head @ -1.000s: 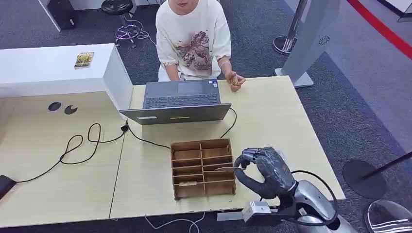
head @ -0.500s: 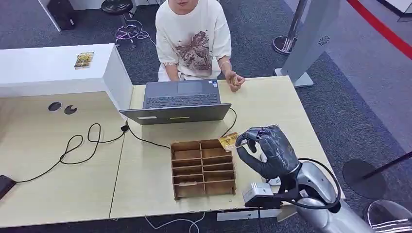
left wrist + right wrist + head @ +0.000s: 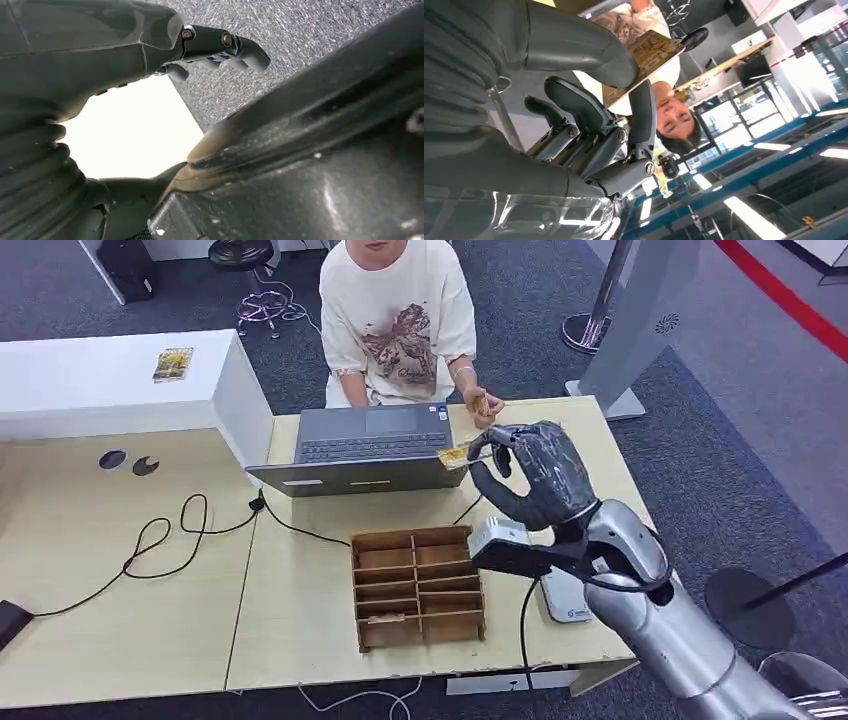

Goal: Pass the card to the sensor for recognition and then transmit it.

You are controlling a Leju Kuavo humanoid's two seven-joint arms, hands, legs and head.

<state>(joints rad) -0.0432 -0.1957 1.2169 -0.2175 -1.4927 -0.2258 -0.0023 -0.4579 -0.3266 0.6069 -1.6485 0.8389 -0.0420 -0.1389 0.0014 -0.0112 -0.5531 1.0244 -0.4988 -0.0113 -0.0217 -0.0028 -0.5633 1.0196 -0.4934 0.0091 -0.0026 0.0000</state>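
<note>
Pinching the card (image 3: pixel 455 456) between thumb and fingers, our right hand (image 3: pixel 530 475) holds it above the laptop (image 3: pixel 370 448), near the person's hand (image 3: pixel 483 406). We keep the pinch firm and the card level. Left hand (image 3: pixel 75 55): fingers open, holding nothing.

Head view: high on the body, angled forward and down over the counter (image 3: pixel 560 480), laptop (image 3: pixel 372 445) mid-frame, seated person (image 3: pixel 398 315) beyond the laptop, right hand (image 3: pixel 530 475) raised just beside the laptop. Right wrist view: turned, close behind the right hand (image 3: pixel 574 120), facing up past a card (image 3: pixel 644 60) pinched in the fingers (image 3: pixel 641 112) toward the same person (image 3: pixel 674 117). Left wrist view: close behind the left hand (image 3: pixel 100 60), facing down at grey carpet (image 3: pixel 300 30).
</note>
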